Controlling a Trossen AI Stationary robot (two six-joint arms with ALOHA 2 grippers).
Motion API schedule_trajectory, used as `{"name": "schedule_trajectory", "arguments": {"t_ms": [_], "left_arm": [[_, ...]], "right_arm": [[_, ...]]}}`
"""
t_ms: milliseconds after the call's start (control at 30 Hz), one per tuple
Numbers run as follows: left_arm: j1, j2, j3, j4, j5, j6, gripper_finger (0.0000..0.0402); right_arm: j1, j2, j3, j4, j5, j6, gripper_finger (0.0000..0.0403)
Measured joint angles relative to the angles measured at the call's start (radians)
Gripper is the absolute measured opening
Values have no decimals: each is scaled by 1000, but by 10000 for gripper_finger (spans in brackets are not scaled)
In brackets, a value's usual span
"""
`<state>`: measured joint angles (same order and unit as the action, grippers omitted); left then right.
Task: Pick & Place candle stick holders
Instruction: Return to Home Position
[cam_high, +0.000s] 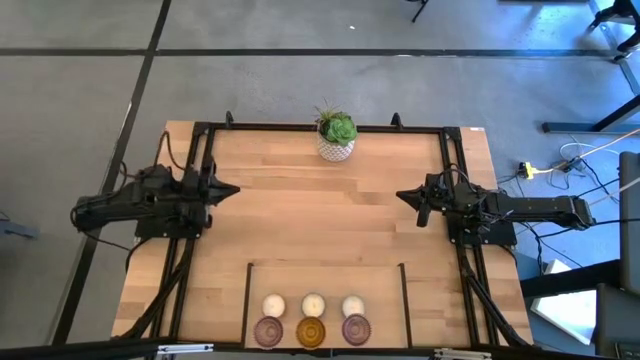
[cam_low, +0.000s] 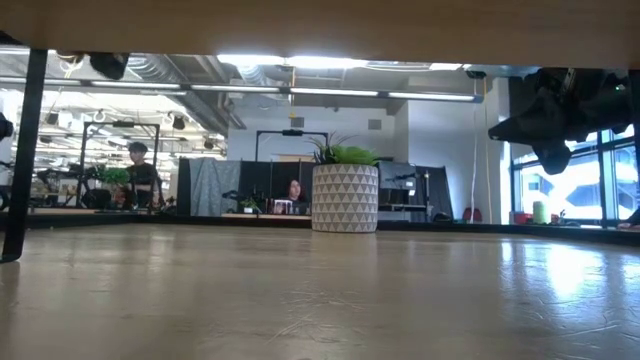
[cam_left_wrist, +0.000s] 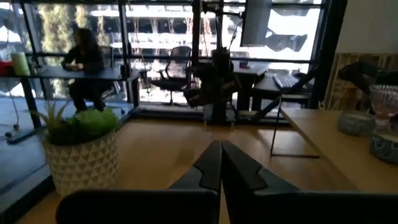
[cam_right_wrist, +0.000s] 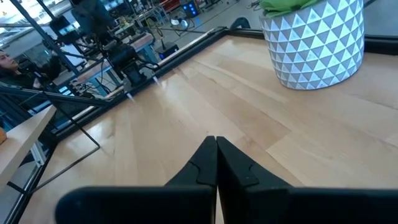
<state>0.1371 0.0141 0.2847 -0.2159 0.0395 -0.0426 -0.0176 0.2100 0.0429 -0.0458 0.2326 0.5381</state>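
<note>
Six small round candle stick holders stand on their bases in two rows at the table's near edge. The cream-white ones (cam_high: 313, 304) form the far row. Two purplish-pink glass ones (cam_high: 268, 330) flank an amber one (cam_high: 311, 331) in the near row. The left wrist view shows some holders (cam_left_wrist: 356, 123) off to one side. My left gripper (cam_high: 232, 189) (cam_left_wrist: 221, 149) is shut and empty, level above the table's left side and pointing right. My right gripper (cam_high: 403, 196) (cam_right_wrist: 215, 140) is shut and empty above the right side, pointing left.
A green plant in a white patterned pot (cam_high: 336, 137) (cam_low: 345, 197) stands at the middle of the far edge. A raised wooden shelf with thin black legs carries the holders. A black rail frame (cam_high: 445, 150) runs along the table's sides. Bare wood (cam_high: 320, 220) lies between the grippers. People sit in the room beyond.
</note>
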Motion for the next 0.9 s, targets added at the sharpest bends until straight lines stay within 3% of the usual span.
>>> {"name": "schedule_trajectory", "arguments": {"t_ms": [200, 400, 600, 667, 900], "left_arm": [[0, -13, 32, -76, -2, -33, 2], [0, -14, 29, -77, -5, -52, 2], [0, -14, 29, -65, -39, -67, 2], [0, -14, 29, -64, -46, -67, 2], [0, -14, 29, -65, -50, -75, 2]], "right_arm": [[0, 2, 0, 1, 1, -15, 0], [1, 6, 0, 11, 11, -206, 0], [2, -10, 0, 54, 258, -150, 0], [3, -19, 1, 49, 289, -145, 0], [53, -24, 1, 2, 74, -338, 0]]}}
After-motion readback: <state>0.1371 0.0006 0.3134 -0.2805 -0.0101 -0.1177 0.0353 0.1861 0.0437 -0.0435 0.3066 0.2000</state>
